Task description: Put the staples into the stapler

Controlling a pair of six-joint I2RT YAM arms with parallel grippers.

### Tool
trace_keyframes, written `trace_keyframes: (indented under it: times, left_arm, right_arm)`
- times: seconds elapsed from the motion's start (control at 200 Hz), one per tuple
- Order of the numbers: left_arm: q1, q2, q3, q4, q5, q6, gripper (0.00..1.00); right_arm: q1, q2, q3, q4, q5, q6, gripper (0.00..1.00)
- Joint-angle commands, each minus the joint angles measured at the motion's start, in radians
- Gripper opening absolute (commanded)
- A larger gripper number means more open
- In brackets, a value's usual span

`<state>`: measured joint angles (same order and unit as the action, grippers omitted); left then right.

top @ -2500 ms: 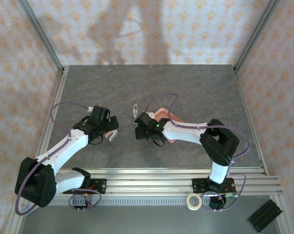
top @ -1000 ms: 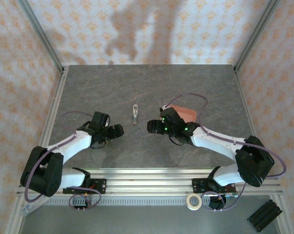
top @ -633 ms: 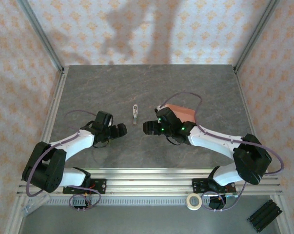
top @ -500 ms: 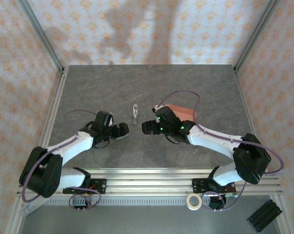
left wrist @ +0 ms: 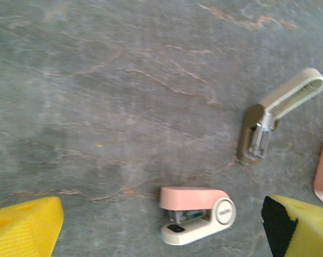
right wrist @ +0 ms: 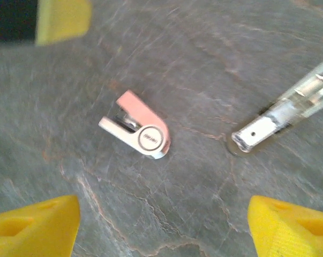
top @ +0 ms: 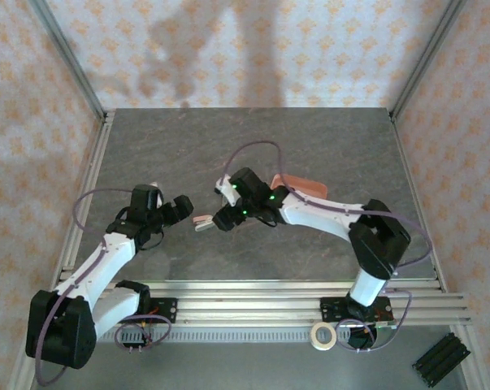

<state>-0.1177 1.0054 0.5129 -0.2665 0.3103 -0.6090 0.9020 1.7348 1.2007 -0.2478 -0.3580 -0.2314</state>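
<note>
Left arm (top: 106, 258), right arm (top: 322, 215): white links, black joints and bases, looping purple cables (top: 257, 145). Green lights (top: 245, 213) on right wrist. Left hand (top: 184, 205), right hand (top: 223, 219): yellow ridged pads (right wrist: 32, 230).

No text can be read. The round hinge disc of the pink-and-white stapler (right wrist: 135, 131) bears a small embossed mark, clearest in the right wrist view, too small and blurred to read.

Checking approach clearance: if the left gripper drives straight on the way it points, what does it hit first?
Probably the pink and white stapler: in the left wrist view it lies just ahead, between the fingers of the open left gripper. Depth is unclear; the table right by it could come first.
</note>
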Motion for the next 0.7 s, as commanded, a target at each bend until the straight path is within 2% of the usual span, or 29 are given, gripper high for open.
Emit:
trace_keyframes:
  times: [0.0,0.095,0.245,0.405,0.495,0.696]
  left_arm:
    - [0.057,-0.019,-0.023,-0.047,0.030,0.000,0.97]
    - [0.093,-0.023,-0.031,-0.042,0.057,-0.006,0.97]
    - [0.133,-0.028,-0.037,-0.040,0.088,-0.006,0.97]
    - [0.154,-0.026,-0.034,-0.043,0.103,0.001,0.97]
    - [0.159,-0.029,-0.033,-0.052,0.107,0.003,0.97]
    - [0.161,-0.042,-0.033,-0.063,0.115,0.015,0.96]
  right_arm:
    - [0.051,0.089,0.110,-0.149,0.004,-0.290,0.84]
    - [0.070,0.189,0.218,-0.236,0.035,-0.375,0.86]
    - [0.070,0.314,0.329,-0.276,0.025,-0.426,0.87]
    - [0.070,0.415,0.433,-0.306,-0.004,-0.452,0.82]
    - [0.071,0.455,0.476,-0.330,-0.017,-0.466,0.74]
    - [0.070,0.468,0.472,-0.320,-0.005,-0.499,0.42]
